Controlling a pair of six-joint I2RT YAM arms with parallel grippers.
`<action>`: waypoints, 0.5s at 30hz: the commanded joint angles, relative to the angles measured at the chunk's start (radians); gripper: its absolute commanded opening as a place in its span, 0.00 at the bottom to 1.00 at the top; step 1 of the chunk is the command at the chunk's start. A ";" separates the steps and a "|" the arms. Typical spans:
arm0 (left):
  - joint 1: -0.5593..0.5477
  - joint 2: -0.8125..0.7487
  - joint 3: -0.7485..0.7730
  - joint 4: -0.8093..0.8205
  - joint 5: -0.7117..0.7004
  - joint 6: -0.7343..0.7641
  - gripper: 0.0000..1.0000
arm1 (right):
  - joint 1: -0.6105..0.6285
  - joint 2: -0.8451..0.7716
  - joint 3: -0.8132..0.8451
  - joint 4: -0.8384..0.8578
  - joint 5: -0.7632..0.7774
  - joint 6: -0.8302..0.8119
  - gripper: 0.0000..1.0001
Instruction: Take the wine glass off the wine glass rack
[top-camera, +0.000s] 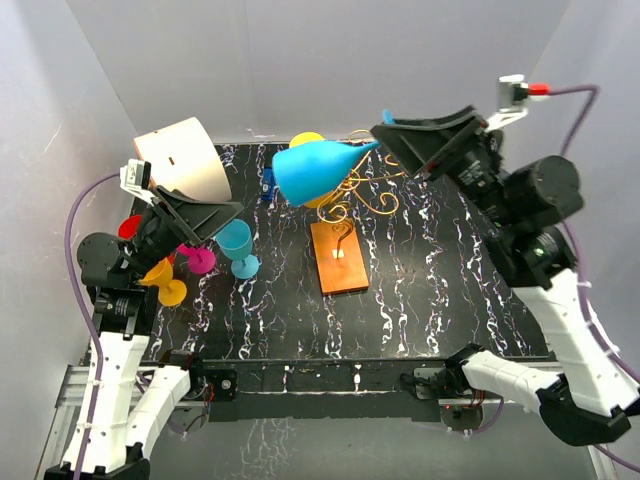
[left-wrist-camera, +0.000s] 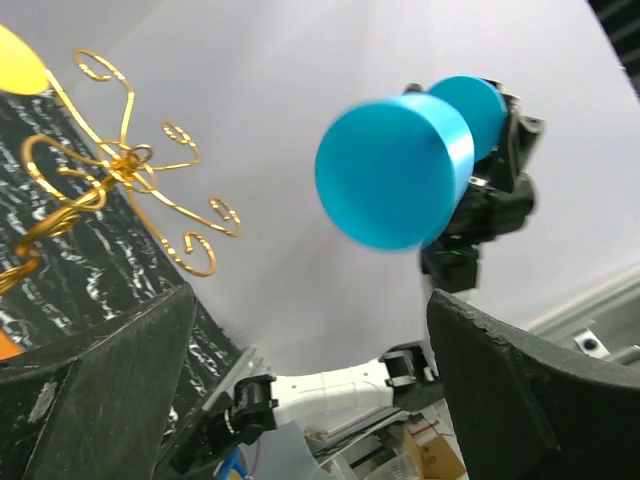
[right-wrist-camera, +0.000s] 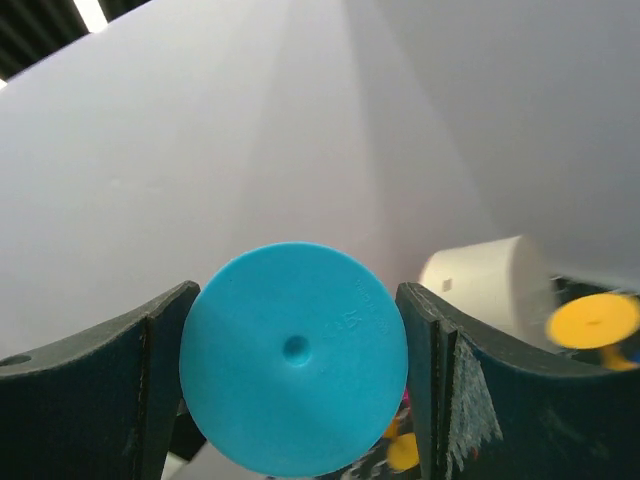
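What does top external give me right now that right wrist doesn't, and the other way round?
Only top external shows the wine glass rack on its wooden base, and the bowl of the blue wine glass, lying sideways in the air. Only right wrist shows the underside of the glass's round foot, seated between the fingers of the right claw. Both show that glass in the right claw, and the pale cylinder.

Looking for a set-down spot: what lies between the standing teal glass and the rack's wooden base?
Nothing: in the top view, only bare black marbled table separates the teal glass from the wooden base.
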 joint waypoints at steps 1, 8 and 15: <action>-0.003 -0.010 -0.031 0.302 0.070 -0.194 0.99 | 0.001 0.054 -0.106 0.365 -0.270 0.392 0.45; -0.003 -0.045 -0.078 0.297 0.040 -0.216 0.89 | 0.039 0.092 -0.192 0.541 -0.270 0.531 0.45; -0.003 -0.042 -0.103 0.310 0.027 -0.237 0.74 | 0.125 0.127 -0.222 0.595 -0.238 0.544 0.44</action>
